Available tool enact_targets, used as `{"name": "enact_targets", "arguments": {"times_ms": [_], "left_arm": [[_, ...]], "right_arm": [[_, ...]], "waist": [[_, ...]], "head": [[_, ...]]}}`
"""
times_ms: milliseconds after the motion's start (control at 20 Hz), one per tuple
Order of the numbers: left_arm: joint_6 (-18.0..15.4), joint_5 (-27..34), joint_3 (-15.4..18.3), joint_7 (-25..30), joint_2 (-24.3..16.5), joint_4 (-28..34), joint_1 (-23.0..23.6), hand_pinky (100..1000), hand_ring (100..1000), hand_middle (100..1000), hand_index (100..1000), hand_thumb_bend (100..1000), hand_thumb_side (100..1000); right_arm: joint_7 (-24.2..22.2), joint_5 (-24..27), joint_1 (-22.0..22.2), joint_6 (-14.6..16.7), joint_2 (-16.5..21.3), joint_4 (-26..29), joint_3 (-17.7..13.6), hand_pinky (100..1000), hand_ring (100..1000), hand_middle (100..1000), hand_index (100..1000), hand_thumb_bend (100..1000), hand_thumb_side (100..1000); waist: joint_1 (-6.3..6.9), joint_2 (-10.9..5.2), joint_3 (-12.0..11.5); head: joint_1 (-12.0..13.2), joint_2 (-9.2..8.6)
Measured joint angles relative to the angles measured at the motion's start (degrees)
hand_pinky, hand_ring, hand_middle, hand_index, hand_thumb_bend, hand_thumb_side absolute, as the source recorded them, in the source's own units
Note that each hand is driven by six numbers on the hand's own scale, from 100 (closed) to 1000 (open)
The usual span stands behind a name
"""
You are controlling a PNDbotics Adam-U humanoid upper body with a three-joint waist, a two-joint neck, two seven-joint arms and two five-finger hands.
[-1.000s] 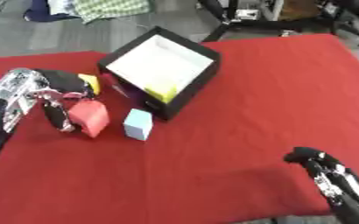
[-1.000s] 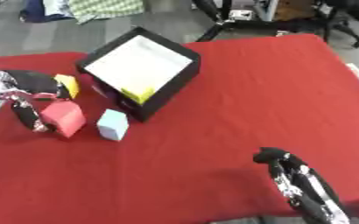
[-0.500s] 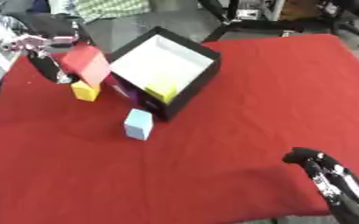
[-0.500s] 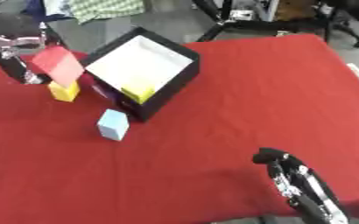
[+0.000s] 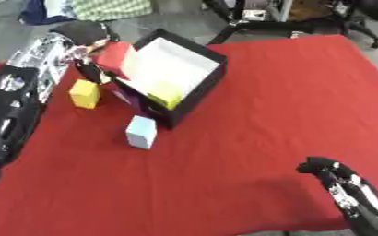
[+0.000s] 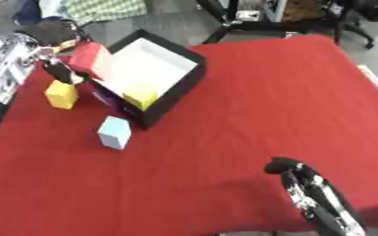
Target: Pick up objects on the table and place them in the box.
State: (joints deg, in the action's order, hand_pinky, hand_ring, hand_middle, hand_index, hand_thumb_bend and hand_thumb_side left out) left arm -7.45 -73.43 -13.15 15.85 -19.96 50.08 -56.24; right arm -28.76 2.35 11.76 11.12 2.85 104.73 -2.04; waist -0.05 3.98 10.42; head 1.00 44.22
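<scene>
Nearest the camera, right hand: the black and silver right hand (image 5: 337, 177) is seen low at the right, well apart from the black-walled, white-lined open box (image 5: 194, 62); whether its fingers are open or curled cannot be told.
Table: a red cloth-covered table (image 5: 265, 115) is spread under everything.
Pale blue block: a small pale blue cube-shaped block (image 5: 140, 132) is set on the cloth just in front of the box's near-left wall, apart from it.
Yellow block outside: a yellow cube-shaped block (image 5: 85, 93) is stood on the cloth to the left of the box, near its left wall.
Yellow block inside: a yellow-green block (image 6: 140, 95) is seen within the box, against its near wall.
Purple patch: a purple patch (image 5: 120, 96) is shown on the box's outer left wall; what it is cannot be made out.
Red block: a red cube-shaped block (image 5: 115, 58) is held raised at the box's left rim, tilted, partly over the white interior.
Left hand: the black and silver left hand (image 5: 83, 40) is placed at the far left of the box, with fingers curled round the red block.
</scene>
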Motion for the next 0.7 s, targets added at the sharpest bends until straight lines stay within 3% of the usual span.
{"name": "enact_targets", "arguments": {"times_ms": [50,250,550,700], "left_arm": [[0.7,-0.8,0.3,-1.7,0.7,-1.0,-0.1,772,734,733,902,260,572],[2.3,-2.4,0.6,-6.7,2.3,-3.2,-0.2,781,760,796,996,348,849],[2.9,-1.8,0.6,-9.5,2.5,-3.8,-0.2,796,793,851,1000,390,942],[2.9,-0.9,0.6,-10.1,2.5,-3.8,-0.2,803,801,864,1000,389,948]], "right_arm": [[0.0,0.0,-0.1,0.0,0.0,0.0,0.0,1000,801,714,813,100,574],[-0.2,0.1,-0.1,0.0,0.0,0.0,0.2,1000,802,714,813,100,572],[-0.2,0.2,-0.1,0.0,0.0,0.0,0.3,1000,802,714,813,100,570],[-0.2,0.2,-0.1,0.0,0.0,0.0,0.3,1000,802,714,813,100,570]], "waist": [[-0.04,0.00,0.1],[-0.05,0.00,0.2],[-0.05,0.00,0.1],[-0.05,0.00,0.1]], "head": [[0.0,0.00],[0.0,0.00],[0.0,0.00],[-0.1,0.00]]}}
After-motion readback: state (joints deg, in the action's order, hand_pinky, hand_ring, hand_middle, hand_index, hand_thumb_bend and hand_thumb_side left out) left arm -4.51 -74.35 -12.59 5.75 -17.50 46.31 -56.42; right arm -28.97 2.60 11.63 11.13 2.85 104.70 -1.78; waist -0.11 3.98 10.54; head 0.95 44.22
